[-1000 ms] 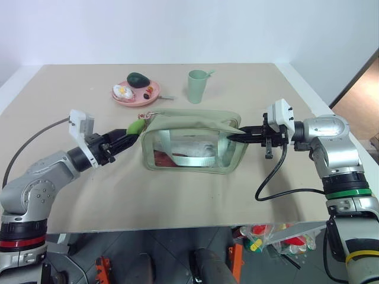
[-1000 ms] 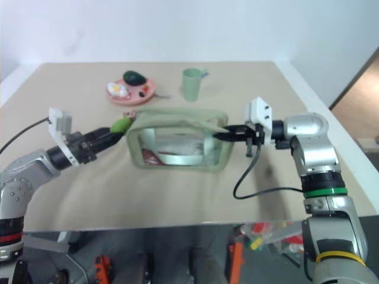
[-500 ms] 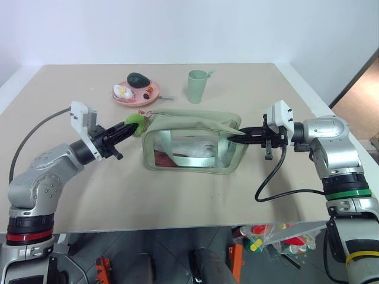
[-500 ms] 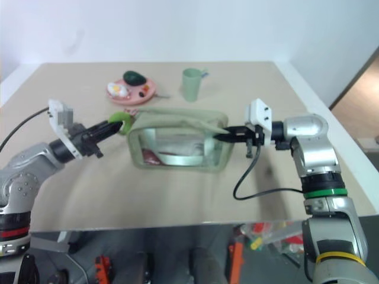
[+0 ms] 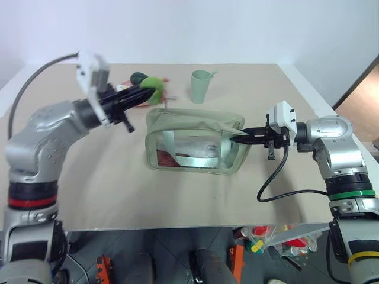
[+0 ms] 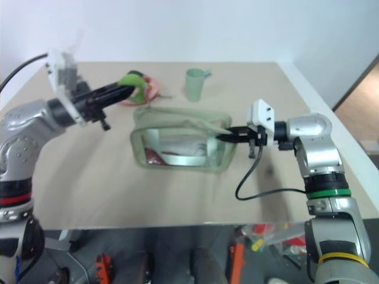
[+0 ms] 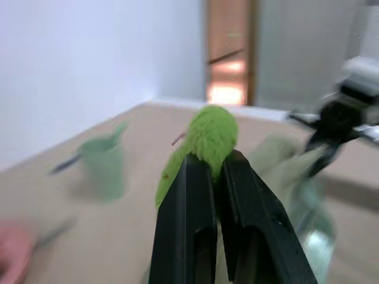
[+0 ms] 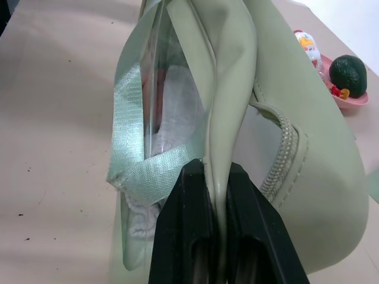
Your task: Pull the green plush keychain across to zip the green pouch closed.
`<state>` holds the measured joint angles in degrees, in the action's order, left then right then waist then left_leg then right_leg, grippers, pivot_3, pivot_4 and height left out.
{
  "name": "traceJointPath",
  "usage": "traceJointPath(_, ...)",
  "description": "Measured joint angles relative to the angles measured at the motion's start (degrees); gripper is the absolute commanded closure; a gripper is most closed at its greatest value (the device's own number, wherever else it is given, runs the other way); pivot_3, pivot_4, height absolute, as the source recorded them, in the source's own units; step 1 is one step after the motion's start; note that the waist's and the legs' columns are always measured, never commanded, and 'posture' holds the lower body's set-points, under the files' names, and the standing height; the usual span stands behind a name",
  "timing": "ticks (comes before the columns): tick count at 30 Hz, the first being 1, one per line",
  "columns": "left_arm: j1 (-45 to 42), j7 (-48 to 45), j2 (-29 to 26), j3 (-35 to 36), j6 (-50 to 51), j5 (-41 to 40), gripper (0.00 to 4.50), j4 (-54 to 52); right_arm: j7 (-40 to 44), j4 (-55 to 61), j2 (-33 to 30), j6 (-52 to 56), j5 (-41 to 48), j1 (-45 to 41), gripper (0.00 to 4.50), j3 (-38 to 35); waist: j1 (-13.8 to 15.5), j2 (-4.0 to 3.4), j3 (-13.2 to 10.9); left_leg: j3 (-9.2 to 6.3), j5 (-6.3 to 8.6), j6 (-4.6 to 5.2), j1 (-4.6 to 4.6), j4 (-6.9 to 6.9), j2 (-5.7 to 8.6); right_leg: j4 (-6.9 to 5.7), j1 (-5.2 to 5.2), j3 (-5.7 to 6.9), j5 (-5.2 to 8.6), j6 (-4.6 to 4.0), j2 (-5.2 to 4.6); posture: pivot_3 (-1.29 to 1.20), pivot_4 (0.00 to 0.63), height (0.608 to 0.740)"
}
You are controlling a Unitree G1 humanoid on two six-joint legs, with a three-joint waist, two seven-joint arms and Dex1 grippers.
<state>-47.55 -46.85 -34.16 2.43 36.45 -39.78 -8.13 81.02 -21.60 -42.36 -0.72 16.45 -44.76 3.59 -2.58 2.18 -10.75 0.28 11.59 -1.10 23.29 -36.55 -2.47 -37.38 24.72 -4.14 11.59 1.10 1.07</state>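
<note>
The green plush keychain [image 5: 155, 86] is a fuzzy lime oblong, pinched in my left gripper [image 5: 145, 92], which is shut on it and raised above the pouch's left end. In the left wrist view the black fingers [image 7: 186, 201] clamp the keychain [image 7: 204, 139] from both sides. The green pouch [image 5: 195, 127] stands mid-table, sage fabric with clear sides. My right gripper [image 5: 243, 136] is shut on the fabric at the pouch's right end, and the right wrist view shows that fold [image 8: 228, 106] squeezed between its fingertips. I cannot make out how the keychain joins the zipper.
A pale green cup [image 5: 200, 86] stands behind the pouch. A pink plate [image 8: 349, 97] with a dark avocado toy [image 8: 348, 72] sits at the back left, behind my left arm. A black cable [image 5: 272, 183] loops from my right wrist onto the table.
My left gripper shut on the keychain at the pouch's left end, then rose and moved toward the back of the table with it. The right gripper held still on the pouch.
</note>
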Motion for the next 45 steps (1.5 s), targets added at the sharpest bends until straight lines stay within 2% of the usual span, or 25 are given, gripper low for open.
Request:
traceJointPath(3,-0.78,-3.12,2.11,-4.97,0.22,1.13,4.43,0.35,-0.01,0.00,0.06,-0.02,-0.01,0.00,4.50,0.00,-0.45,-0.02,0.00,0.11,0.01,0.01,0.01,0.06,-0.02,-0.01,0.13,-0.11,0.00,0.03,0.02,0.00,0.150,0.740)
traceJointPath(8,-0.69,-6.09,2.20,-9.23,0.12,5.23,4.43,1.85,-0.23,0.29,-0.12,-0.14,0.00,0.16,4.50,0.00,-0.31,-0.02,0.00,-0.04,0.00,0.01,0.00,0.11,-0.09,-0.15,0.19,-0.05,0.02,-0.02,0.16,0.00,0.150,0.740)
traceJointPath(15,-0.63,-7.17,1.07,-8.86,1.57,6.00,2.01,2.53,-0.41,1.32,-1.00,-0.11,0.04,0.94,4.50,-0.07,-0.16,-0.02,0.00,0.03,0.00,0.00,0.03,-0.01,-0.01,-0.15,0.15,-0.09,0.02,0.00,0.04,0.00,0.150,0.740)
traceJointPath(19,-0.63,-9.26,-2.63,-8.52,2.72,5.98,0.61,2.11,-0.53,1.30,-0.99,-0.16,0.04,0.93,4.50,-0.07,-0.17,-0.02,-0.01,0.01,0.00,0.00,0.03,0.00,-0.01,-0.16,0.17,-0.08,0.02,-0.01,0.04,0.00,0.150,0.740)
traceJointPath(20,-0.61,-9.93,-3.69,-8.26,2.94,5.97,0.31,1.91,-0.59,1.26,-0.99,-0.18,0.04,0.93,4.50,-0.07,-0.17,-0.02,-0.01,0.01,0.00,0.00,0.03,0.01,-0.02,-0.16,0.18,-0.08,0.03,-0.01,0.05,0.00,0.150,0.740)
traceJointPath(22,-0.23,-11.83,-7.84,-7.39,4.27,5.87,0.05,0.58,-0.85,1.17,-0.88,-0.45,0.03,0.91,4.50,-0.05,-0.21,-0.03,-0.01,0.01,0.00,0.00,0.03,0.03,-0.04,-0.16,0.20,-0.07,0.03,-0.01,0.06,0.00,0.150,0.740)
traceJointPath(27,3.47,-14.83,-14.92,-4.40,7.70,4.88,0.05,-2.68,-0.78,0.16,-0.35,-0.85,-0.04,0.44,4.50,0.00,-0.19,-0.03,-0.01,0.02,0.00,0.00,0.03,0.05,-0.05,-0.16,0.20,-0.06,0.06,-0.03,0.05,0.00,0.150,0.740)
traceJointPath(30,7.01,-14.82,-16.45,-3.16,9.12,4.22,0.05,-4.63,-0.43,-0.64,0.07,-1.17,-0.49,-0.24,4.50,0.08,-0.19,-0.03,-0.01,0.03,0.00,0.00,0.03,0.03,-0.05,-0.16,0.19,-0.06,0.07,-0.06,0.05,0.00,0.150,0.740)
traceJointPath(36,15.42,-11.06,-16.57,1.84,10.12,3.25,0.05,-9.39,0.23,-2.36,0.87,-1.72,-1.09,-1.40,4.50,0.27,-0.26,-0.03,-0.01,0.02,0.00,0.00,0.00,0.02,-0.09,-0.22,0.20,-0.04,0.07,-0.07,0.06,0.00,0.150,0.740)
traceJointPath(40,19.95,-6.15,-12.73,3.83,7.83,4.43,0.05,-10.06,0.30,-2.90,0.93,-1.88,-1.18,-1.66,4.50,0.27,-0.16,-0.02,-0.01,0.01,-0.01,0.00,-0.01,0.00,-0.09,-0.25,0.19,-0.02,0.07,-0.10,0.06,0.00,0.150,0.740)
traceJointPath(42,20.77,-4.05,-10.69,3.73,6.07,5.69,0.56,-9.98,0.36,-2.91,0.96,-1.91,-1.23,-1.74,4.50,0.28,-0.16,-0.01,-0.02,0.02,-0.02,-0.02,0.00,-0.01,-0.08,-0.26,0.19,-0.04,0.06,-0.10,0.06,0.00,0.150,0.740)
traceJointPath(44,20.93,-2.89,-9.42,3.71,4.08,7.03,0.68,-9.54,0.45,-2.90,0.96,-1.92,-1.23,-1.74,4.50,0.29,-0.18,-0.02,-0.01,0.07,-0.02,-0.03,-0.04,0.00,-0.07,-0.26,0.18,-0.08,0.05,-0.09,0.05,0.00,0.150,0.740)
traceJointPath(45,20.96,-2.29,-8.53,3.73,3.00,7.44,1.11,-9.06,0.49,-2.90,0.96,-1.91,-1.23,-1.73,4.50,0.29,-0.18,-0.02,-0.01,0.07,-0.02,-0.03,-0.04,0.00,-0.08,-0.26,0.18,-0.08,0.04,-0.08,0.06,0.00,0.150,0.740)
